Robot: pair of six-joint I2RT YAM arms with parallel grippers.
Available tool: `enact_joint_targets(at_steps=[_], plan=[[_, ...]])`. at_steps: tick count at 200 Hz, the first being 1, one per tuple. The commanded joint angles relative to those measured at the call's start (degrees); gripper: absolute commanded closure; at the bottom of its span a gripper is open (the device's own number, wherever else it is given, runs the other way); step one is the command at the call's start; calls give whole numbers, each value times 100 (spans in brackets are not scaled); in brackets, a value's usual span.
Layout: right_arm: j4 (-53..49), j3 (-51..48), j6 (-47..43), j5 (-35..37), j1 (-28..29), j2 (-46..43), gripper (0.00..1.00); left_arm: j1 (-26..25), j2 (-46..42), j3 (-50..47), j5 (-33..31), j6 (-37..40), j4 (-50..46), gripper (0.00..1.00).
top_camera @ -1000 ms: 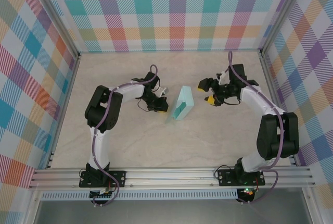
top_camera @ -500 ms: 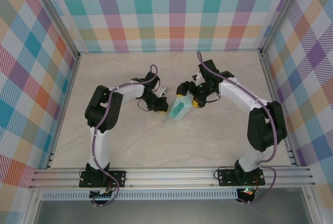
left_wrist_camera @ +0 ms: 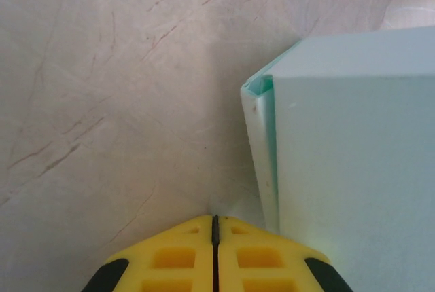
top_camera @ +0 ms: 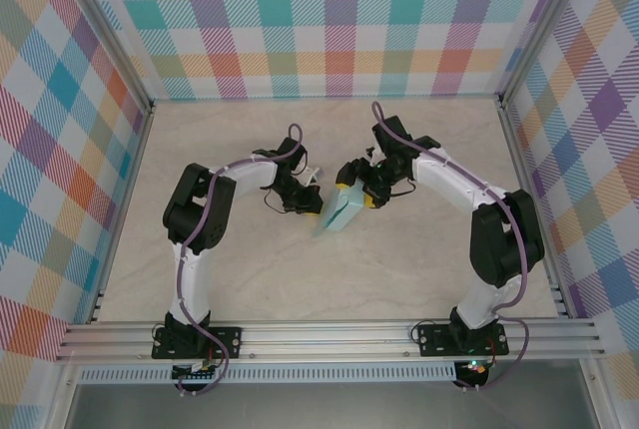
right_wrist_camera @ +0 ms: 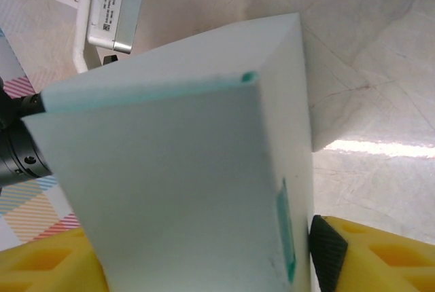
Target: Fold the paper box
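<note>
Aqua-blue card of the paper box (right_wrist_camera: 177,170) stands between the yellow fingers of my right gripper (top_camera: 357,186), which pinch it from both sides. My left gripper (left_wrist_camera: 215,234) is pressed together, the box's corner just ahead to its right.

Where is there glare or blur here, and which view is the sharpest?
Top external: sharpest, even light, soft shadows. Left wrist: the veins of the table are clear, but the paper box, close to the lens, looks soft. Right wrist: a bright glare strip lies on the table at the right; the paper box is slightly blurred.
</note>
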Motion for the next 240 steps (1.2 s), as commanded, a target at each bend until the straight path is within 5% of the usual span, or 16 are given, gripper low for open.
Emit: enact_joint_targets(at_steps=[1, 64, 104, 133, 179, 240], plan=[[-4, -119, 338, 27, 41, -57, 34, 77, -343, -157, -290, 109, 9, 94], [424, -538, 1007, -521, -217, -269, 53, 580, -2172, -1157, -667, 110, 1638, 67], [758, -799, 1538, -1388, -736, -543, 56, 769, -3388, -2814, -571, 528, 4494, 49], [628, -804, 1707, -2073, -1309, -808, 56, 537, -3694, -3968, -242, 1728, 6871, 7], [-62, -752, 1683, -2885, -1999, -864, 55, -87, -3333, -3847, 65, 3060, 7286, 4], [-225, -720, 1568, -3287, -1995, -494, 55, -800, -2963, -3648, -724, 4282, 6992, 5]])
